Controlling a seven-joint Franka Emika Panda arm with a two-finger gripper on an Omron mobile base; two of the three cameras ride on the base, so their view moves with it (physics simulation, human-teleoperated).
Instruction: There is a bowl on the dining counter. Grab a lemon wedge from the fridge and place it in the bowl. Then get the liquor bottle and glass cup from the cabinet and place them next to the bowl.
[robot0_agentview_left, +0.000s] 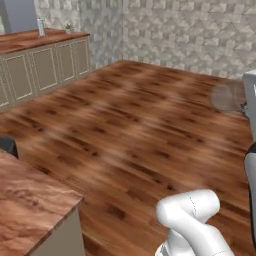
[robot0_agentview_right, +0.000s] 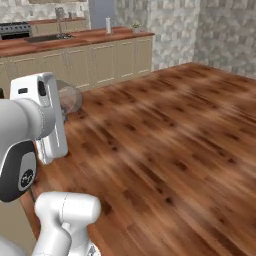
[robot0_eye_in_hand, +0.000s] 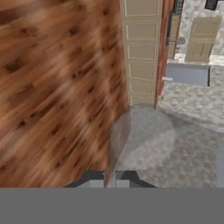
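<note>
Gripper: the gripper (robot0_eye_in_hand: 110, 180) is closed down to a narrow gap, with the thin wall of the glass cup (robot0_eye_in_hand: 141, 141) pinched between its two dark tips.
Why this hold: a pinch on the wall suits a cup too wide to span. It also leaves the base free for setting down, as far as I can judge.
Where the cup is: it is off every surface, carried out in front of the hand over the wooden floor (robot0_agentview_left: 135, 125). In the right base view it sits just beyond the white hand, and it seems to lie on its side rather than upright.
Cup's look: clear and almost colourless, with a rounded body. The floor planks and grey wall show through it slightly dimmed, so its outline is faint. It appears empty.
Handling: thin, smooth glass held by one wall could slip or swing, so a gentle carry seems wise.
Near surroundings: open floor lies ahead and to the right of the arm, with a counter close by at the left, with nothing close to the cup.
Counters: a brown-topped counter (robot0_agentview_left: 30, 200) is at the lower left of the left base view. A long counter (robot0_agentview_right: 75, 40) over pale cabinet doors runs along the far wall.
Stage: this looks like the carry of the cup toward the dining counter, with placing not yet done.
</note>
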